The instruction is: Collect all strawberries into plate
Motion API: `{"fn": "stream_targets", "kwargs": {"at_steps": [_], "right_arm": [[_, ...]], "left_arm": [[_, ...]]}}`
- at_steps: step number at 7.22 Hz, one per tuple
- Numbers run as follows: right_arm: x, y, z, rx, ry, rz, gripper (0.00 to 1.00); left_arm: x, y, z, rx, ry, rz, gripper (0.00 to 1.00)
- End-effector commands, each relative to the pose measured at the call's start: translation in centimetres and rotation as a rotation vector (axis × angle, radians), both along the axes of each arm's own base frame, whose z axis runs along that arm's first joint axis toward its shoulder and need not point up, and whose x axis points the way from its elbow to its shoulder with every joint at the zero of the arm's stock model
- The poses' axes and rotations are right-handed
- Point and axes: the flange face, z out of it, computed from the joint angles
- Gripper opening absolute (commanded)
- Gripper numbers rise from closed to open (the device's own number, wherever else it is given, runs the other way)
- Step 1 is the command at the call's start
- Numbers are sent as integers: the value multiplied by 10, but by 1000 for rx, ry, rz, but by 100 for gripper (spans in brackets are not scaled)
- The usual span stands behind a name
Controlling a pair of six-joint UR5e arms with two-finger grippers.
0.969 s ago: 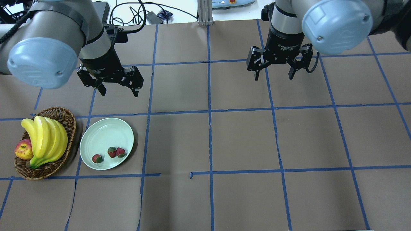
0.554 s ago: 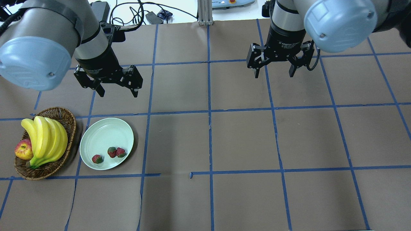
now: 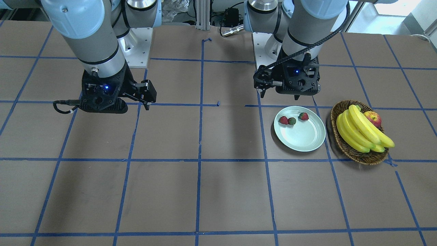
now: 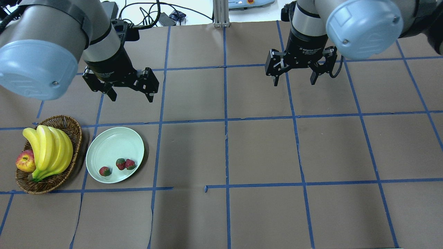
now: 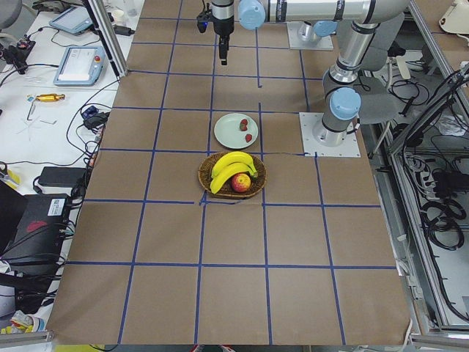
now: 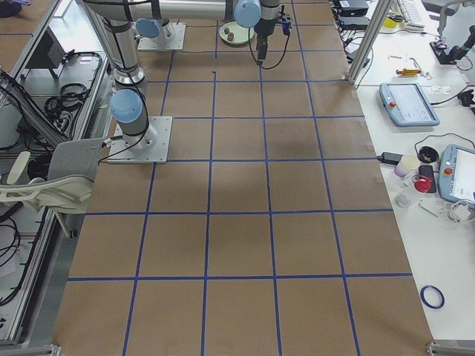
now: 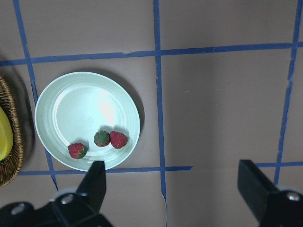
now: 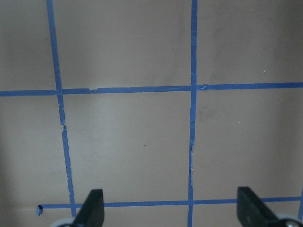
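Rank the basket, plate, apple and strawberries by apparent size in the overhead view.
1. basket, by a small margin
2. plate
3. apple, partly hidden by the bananas
4. strawberries: the three look alike, so they are not ranked among themselves

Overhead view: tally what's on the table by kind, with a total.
Small red toy strawberries: 3
Round pale mint-green plate: 1
Brown wicker basket: 1
Yellow banana bunch: 1
Red-yellow apple: 1
Total: 7

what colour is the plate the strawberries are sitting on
Pale mint green, plain with no pattern. The plate shows best in the left wrist view.
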Motion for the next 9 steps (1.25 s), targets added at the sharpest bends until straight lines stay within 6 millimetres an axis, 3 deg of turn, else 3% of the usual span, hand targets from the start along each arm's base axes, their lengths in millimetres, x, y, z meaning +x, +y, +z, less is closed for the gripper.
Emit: {"fn": "stream_targets", "kwargs": {"at_steps": [1, 4, 9], "right_arm": [[-1, -2, 10, -25, 4, -7, 100], [0, -1, 22, -42, 1, -14, 100], [-1, 9, 32, -35, -7, -13, 100]], "left_arm": [[-12, 5, 5, -9, 2, -15, 100], [-8, 7, 15, -26, -1, -9, 100], [-3, 3, 9, 23, 44, 12, 100]]}}
